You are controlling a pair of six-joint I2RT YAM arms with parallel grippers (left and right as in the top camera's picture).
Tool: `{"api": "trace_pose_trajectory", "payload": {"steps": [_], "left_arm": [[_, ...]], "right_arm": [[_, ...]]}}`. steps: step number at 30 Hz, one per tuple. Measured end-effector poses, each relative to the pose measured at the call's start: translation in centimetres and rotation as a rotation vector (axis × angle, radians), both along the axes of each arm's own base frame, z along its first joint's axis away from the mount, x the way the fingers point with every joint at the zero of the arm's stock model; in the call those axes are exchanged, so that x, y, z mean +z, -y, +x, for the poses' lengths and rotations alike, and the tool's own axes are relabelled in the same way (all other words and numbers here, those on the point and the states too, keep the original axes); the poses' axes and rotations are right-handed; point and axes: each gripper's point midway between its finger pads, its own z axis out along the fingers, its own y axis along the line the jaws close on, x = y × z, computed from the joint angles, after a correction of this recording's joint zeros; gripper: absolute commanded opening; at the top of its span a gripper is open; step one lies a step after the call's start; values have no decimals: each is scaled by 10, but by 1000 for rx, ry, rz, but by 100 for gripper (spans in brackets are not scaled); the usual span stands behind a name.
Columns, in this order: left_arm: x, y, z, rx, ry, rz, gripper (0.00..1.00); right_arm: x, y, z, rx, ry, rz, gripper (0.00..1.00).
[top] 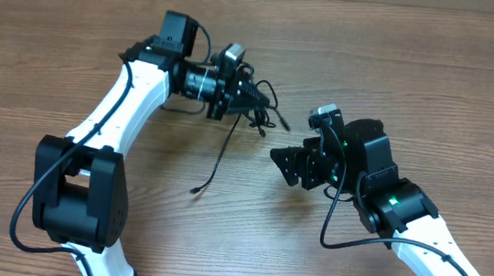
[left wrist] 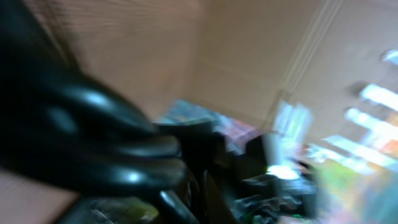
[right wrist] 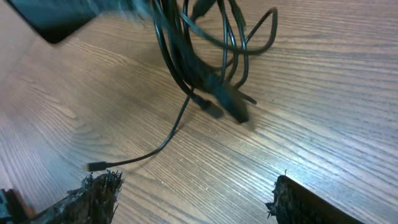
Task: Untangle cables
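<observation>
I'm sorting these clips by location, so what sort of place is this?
Probably a robotics lab bench: a white-and-black left arm and right arm work over a wood-grain table, with a tangle of thin black cables.

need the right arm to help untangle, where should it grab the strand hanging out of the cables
I'd take the lone strand midway, above its plug, where it hangs clear of the cables bunched in the shut left gripper. Bring the open right gripper in from the right, jaws across it.
</observation>
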Motion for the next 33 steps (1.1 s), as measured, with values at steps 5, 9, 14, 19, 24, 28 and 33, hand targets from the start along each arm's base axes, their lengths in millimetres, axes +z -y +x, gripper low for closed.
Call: {"api": "trace_pose_trajectory", "payload": {"steps": [5,9,14,19,24,28,33], "left_arm": [[-69,-36,-19,9,-35,461,13],[-101,-77,-32,-10,-47,780,43],[-113,-109,-37,-22,-46,990,67],[-116,-124,-38,-24,-43,1078,70],[-118,-135,-36,-7,-36,1139,70],[-120,-145,-31,45,-47,1198,69],[-121,-163,-17,169,-66,1254,69]], "right_arm": [[0,0,0,-3,1,-2,80],[0,1,1,-6,3,-3,80],[0,1,1,-6,5,-3,80],[0,1,1,-6,5,-3,80],[0,1,1,-6,5,-3,80],[0,1,1,-5,5,-3,80],[0,1,1,-6,5,-3,80]]}}
